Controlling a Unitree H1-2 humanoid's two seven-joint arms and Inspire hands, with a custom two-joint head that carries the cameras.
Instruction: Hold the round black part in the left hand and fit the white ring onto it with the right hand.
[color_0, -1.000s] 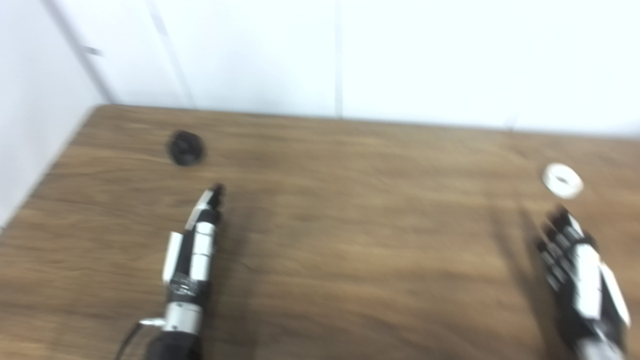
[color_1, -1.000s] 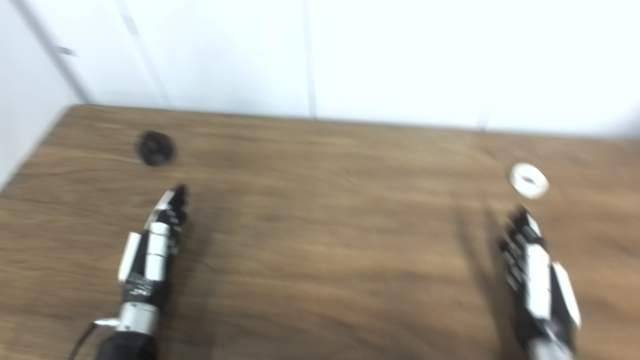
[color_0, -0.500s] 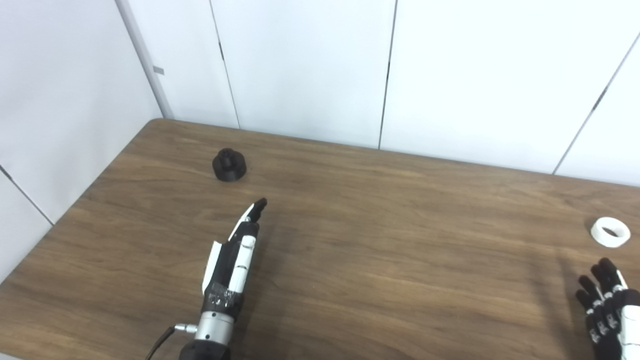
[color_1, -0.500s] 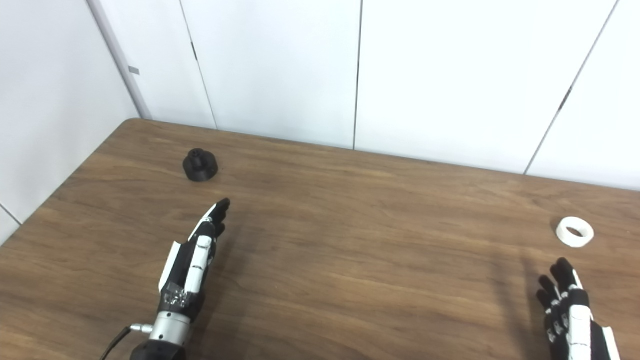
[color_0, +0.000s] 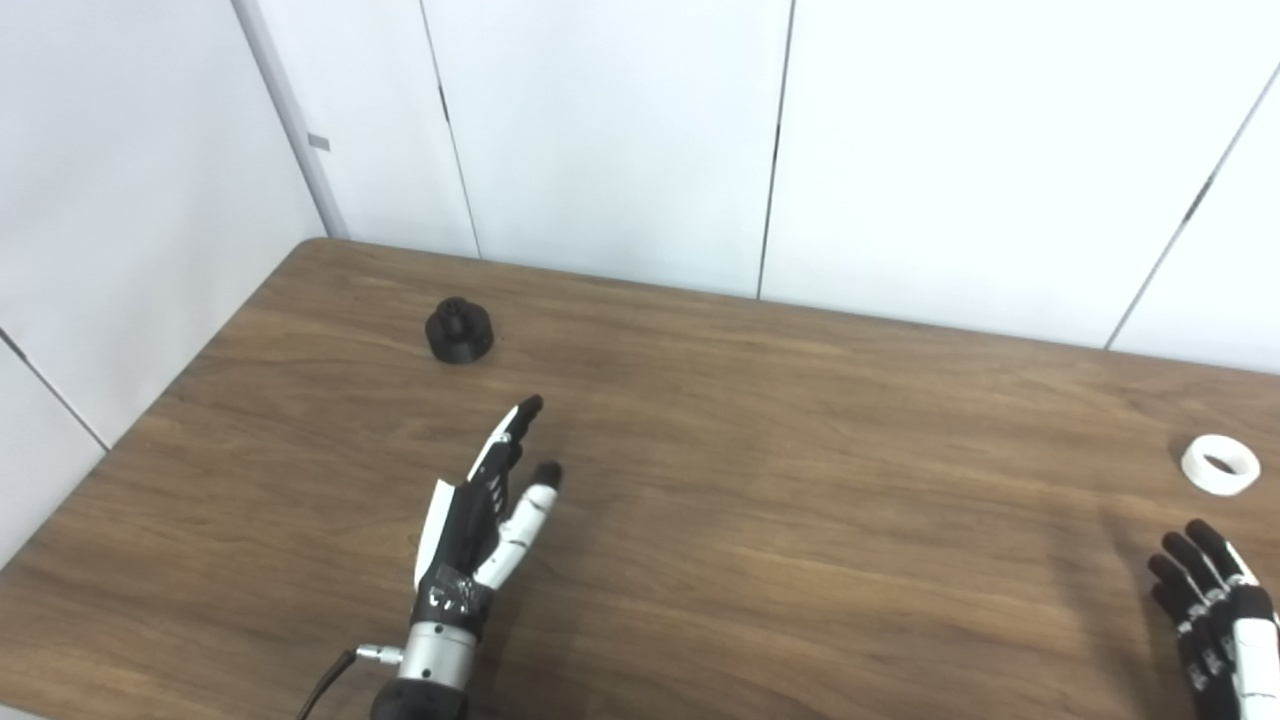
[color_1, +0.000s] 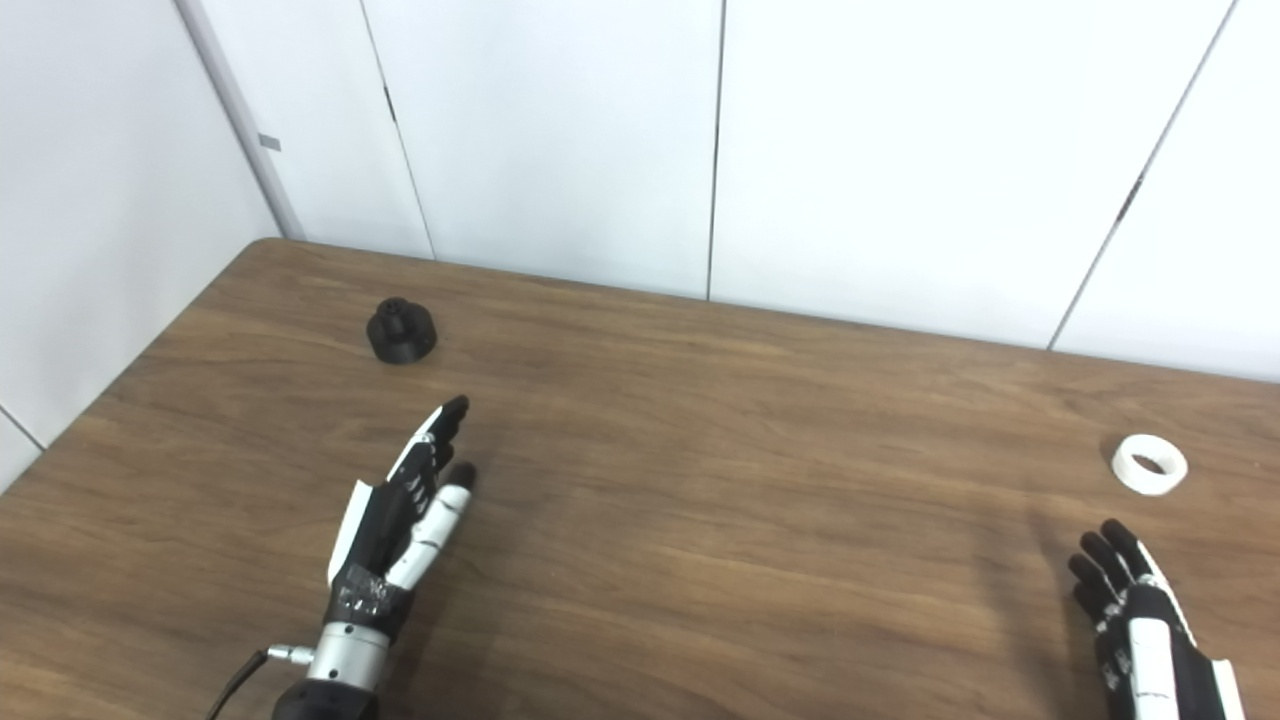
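Black part, white ring, well apart

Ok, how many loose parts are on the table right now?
2. The black part sits far left, beyond the left hand; the white ring lies far right, just ahead of the right hand. Nothing looks hidden.

Bare brown wooden tabletop lies between the left hand, fingers extended and holding nothing, and the round black plastic part; nothing stands between them. Likewise unobstructed: the stretch from the right hand, fingers spread, to the small white ring. White wall panels bound the far and left table edges.
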